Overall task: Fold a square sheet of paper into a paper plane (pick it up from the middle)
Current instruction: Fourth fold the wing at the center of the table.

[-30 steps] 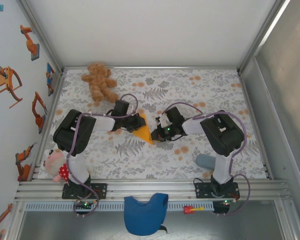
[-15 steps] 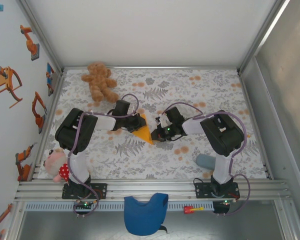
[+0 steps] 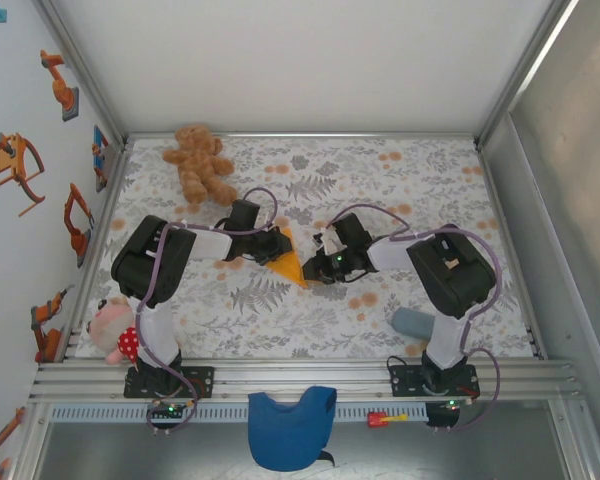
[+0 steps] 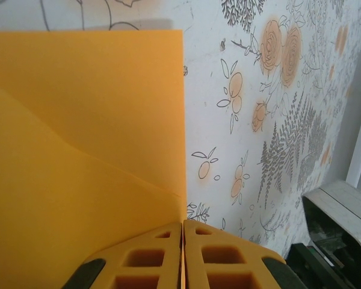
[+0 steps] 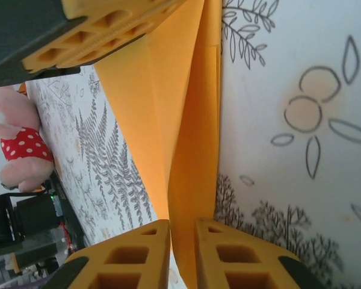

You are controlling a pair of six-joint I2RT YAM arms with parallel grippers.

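Plainly light and floppy, the thin orange folded paper sheet (image 3: pixel 288 262) sits mid floral worktop (image 3: pixel 400 190). My left tool (image 4: pixel 182 226) clamps its edge, and my right tool (image 5: pixel 182 224) stands slightly apart around a fold. I'd grip at creases.

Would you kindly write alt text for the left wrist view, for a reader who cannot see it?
The left gripper, yellow fingers pressed together at the bottom edge, pinches a folded orange paper that covers the left half, a diagonal fold edge crossing it. On the right lies the floral table surface, white with grey ferns and orange flowers.
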